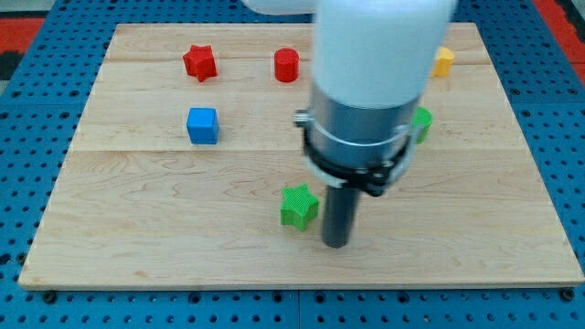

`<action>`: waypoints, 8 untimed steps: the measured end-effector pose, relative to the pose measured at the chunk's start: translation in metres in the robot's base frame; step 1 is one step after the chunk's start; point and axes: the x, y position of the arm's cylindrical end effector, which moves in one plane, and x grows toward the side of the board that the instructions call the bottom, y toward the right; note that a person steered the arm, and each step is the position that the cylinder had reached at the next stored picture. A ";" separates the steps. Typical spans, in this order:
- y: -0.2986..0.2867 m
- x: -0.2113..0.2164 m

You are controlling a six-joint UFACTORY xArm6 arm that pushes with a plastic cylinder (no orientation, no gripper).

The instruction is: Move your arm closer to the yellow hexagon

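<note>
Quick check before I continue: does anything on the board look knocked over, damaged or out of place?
Nothing stands out. The red star, red cylinder, blue cube and green star sit flat on the wooden board. My tip is just right of the green star. The arm partly hides the yellow hexagon and another green block.

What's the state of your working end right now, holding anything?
No gripper fitted: I end in a rod, holding nothing.
My tip rests on the board just right of the green star, not clearly touching it, far from the yellow hexagon.
</note>
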 end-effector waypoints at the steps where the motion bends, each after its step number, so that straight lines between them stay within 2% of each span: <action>1: -0.032 -0.003; 2: -0.023 0.006; 3: 0.046 0.038; 6: 0.050 -0.092; 8: 0.024 -0.120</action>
